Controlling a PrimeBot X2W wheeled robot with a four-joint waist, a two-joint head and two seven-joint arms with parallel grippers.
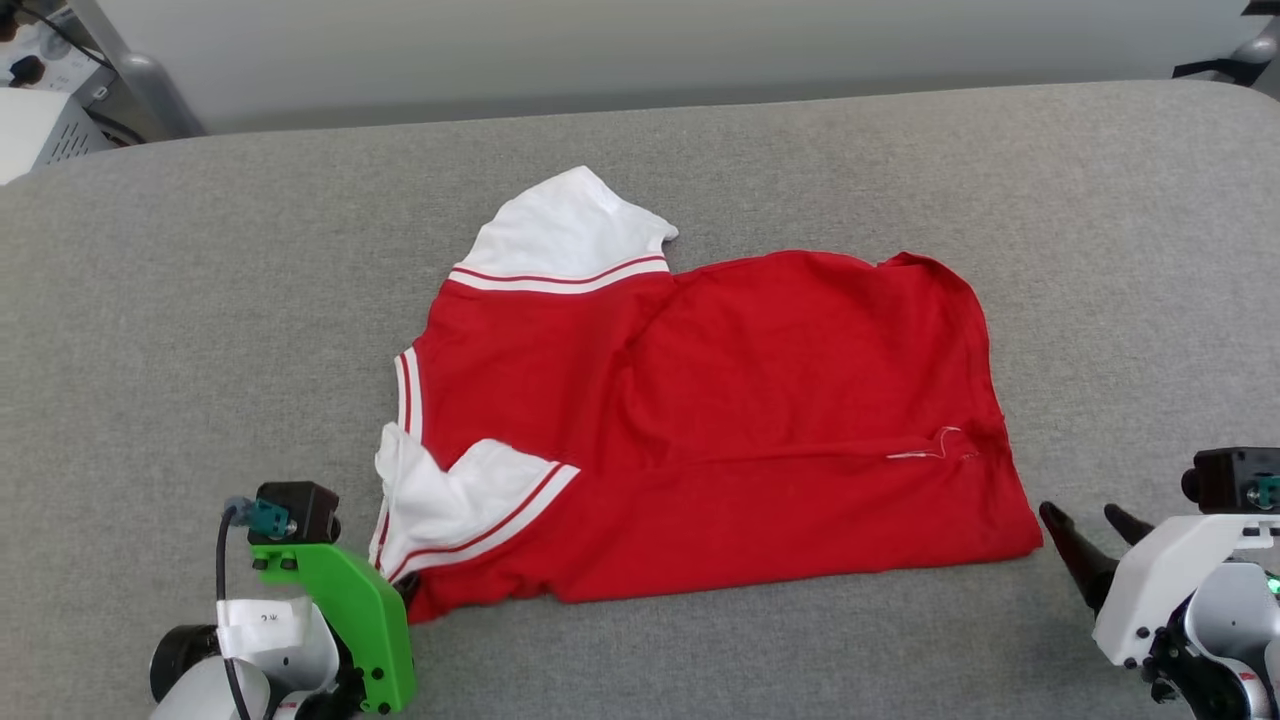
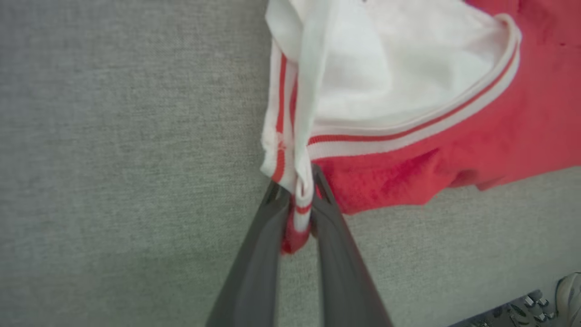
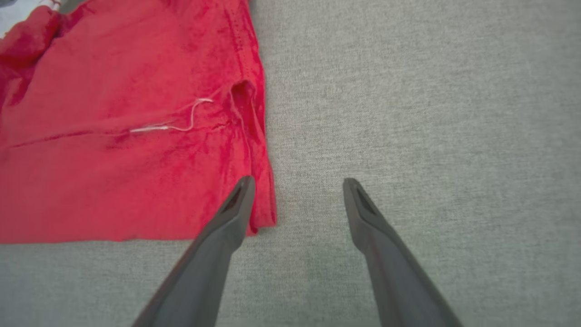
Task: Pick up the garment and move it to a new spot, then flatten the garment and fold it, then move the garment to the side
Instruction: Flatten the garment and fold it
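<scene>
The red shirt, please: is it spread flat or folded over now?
Folded over, not flat: the shirt has a white sleeve doubled onto its red body, the striped corner pinched between the left fingers.

Head camera overlooks the whole garment; each wrist camera looks closely at one near corner.

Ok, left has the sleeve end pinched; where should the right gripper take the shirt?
Take the near hem corner of the shirt, coming in from the right. It lies flat at the fabric's edge beside the open right gripper, and the hem looks doubled there, giving something thick to pinch. The left gripper holds the opposite near corner.
</scene>
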